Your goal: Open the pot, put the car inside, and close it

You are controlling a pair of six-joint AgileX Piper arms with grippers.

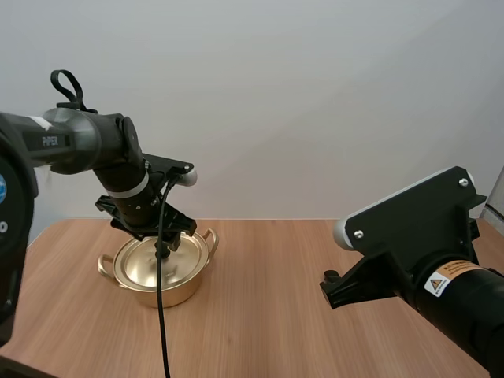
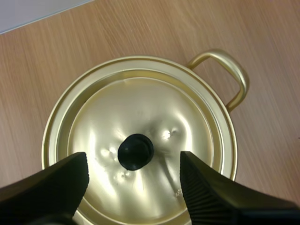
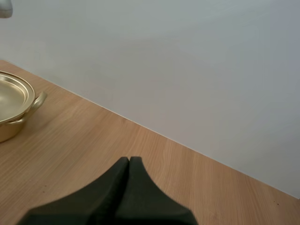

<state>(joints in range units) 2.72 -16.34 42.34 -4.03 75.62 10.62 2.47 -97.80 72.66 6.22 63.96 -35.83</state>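
My left gripper (image 2: 135, 165) is spread wide over the black knob (image 2: 135, 152) on the pot lid (image 2: 140, 105). I should drop straight down and pinch the knob's middle. My right gripper (image 3: 129, 163) is squeezed together on nothing.

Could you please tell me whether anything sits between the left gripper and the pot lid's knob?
Nothing visible does: the open left gripper hangs over the golden metal lid, its fingers flanking the round black knob.
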